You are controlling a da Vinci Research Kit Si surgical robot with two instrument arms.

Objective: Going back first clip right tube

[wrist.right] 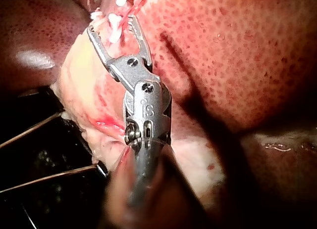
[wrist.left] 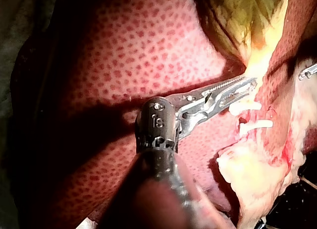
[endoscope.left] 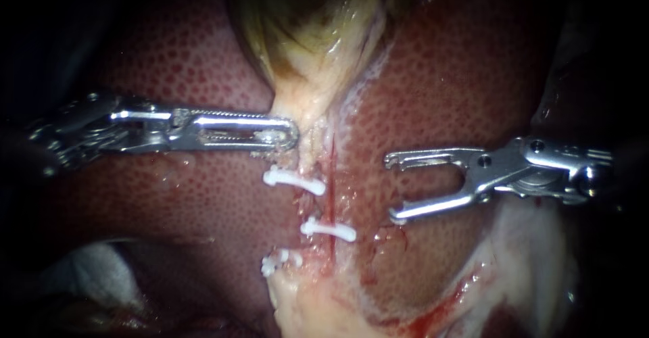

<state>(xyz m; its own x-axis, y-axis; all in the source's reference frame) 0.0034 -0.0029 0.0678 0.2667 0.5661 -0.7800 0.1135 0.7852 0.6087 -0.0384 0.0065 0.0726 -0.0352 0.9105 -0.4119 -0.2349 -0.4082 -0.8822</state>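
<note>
The yellow-green gallbladder (endoscope.left: 318, 20) narrows to a pale neck between the lobes of the liver (endoscope.left: 460, 74). My left instrument (endoscope.left: 278, 135) is shut on that neck, just above the clips; the left wrist view shows the same hold (wrist.left: 245, 85). Below the neck, three white clips (endoscope.left: 294, 181) (endoscope.left: 328, 230) (endoscope.left: 277, 263) lie across the pale tube (endoscope.left: 309, 206). A thin red strand (endoscope.left: 332, 189) runs beside it. My right instrument (endoscope.left: 392, 188) stands wide open and empty, to the right of the clips and clear of the strand. In the right wrist view its open jaws (wrist.right: 113, 26) frame the clips (wrist.right: 117, 31).
Pale fatty tissue (endoscope.left: 527, 263) with a little blood lies at the lower right. White gauze (endoscope.left: 88, 270) shows at the lower left. Thin wires (wrist.right: 34, 125) cross a dark area beside the right instrument's shaft. My right instrument's tip (wrist.left: 307, 70) shows beyond the clips in the left wrist view.
</note>
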